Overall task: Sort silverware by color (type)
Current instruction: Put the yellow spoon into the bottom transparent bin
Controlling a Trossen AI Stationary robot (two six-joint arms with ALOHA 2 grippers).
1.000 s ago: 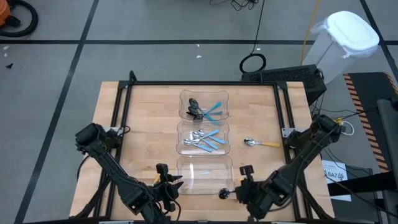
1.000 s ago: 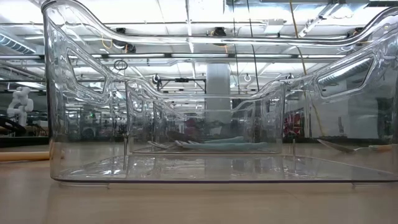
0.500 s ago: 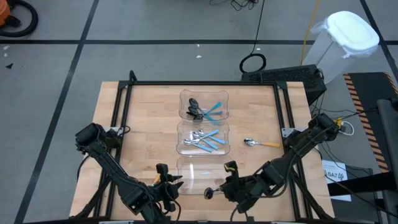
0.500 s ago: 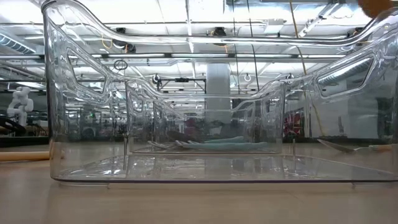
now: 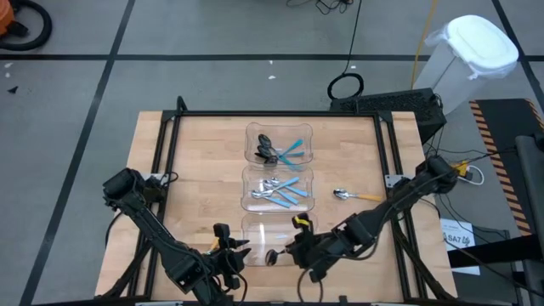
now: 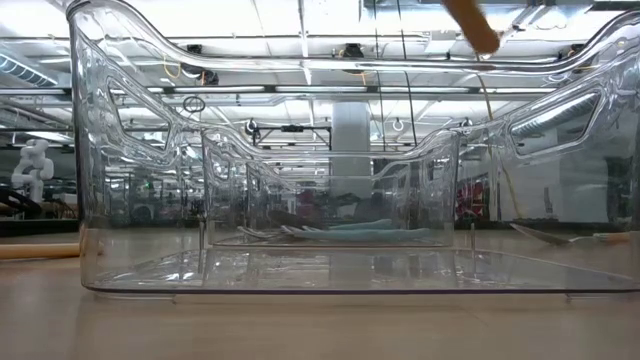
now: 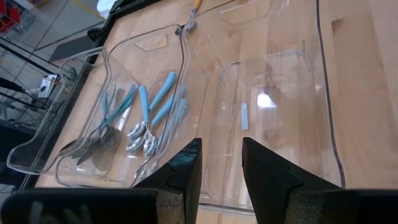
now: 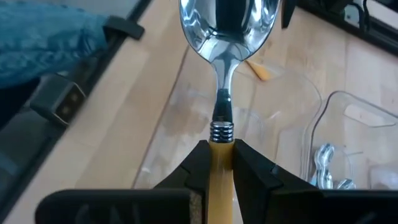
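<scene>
Three clear bins stand in a column mid-table. The far bin holds dark-bowled spoons with blue handles. The middle bin holds silver spoons with blue handles. My right gripper is over the near bin, shut on a silver spoon with an orange handle. That handle shows at the top of the low view. Another orange-handled spoon lies flat on the table right of the middle bin. My left gripper is open by the near bin's near left corner, with nothing between its fingers. My right gripper pinches the spoon's orange handle between its two fingers, just behind the metal collar at the neck. The spoon runs along the fingers, its bowl sticking out ahead toward the table's left. It is lifted clear above the near bin.
A black frame runs along the table's left, far and right sides. Bare wood lies left and right of the bins. Beyond the table are a white lidded bin and cables on the floor.
My right gripper has carried the orange-handled spoon toward the table's left, from the near bin's right corner to over the bin, and has rolled at the wrist. The handle's end has come into the top of the low view. My left gripper has kept still.
</scene>
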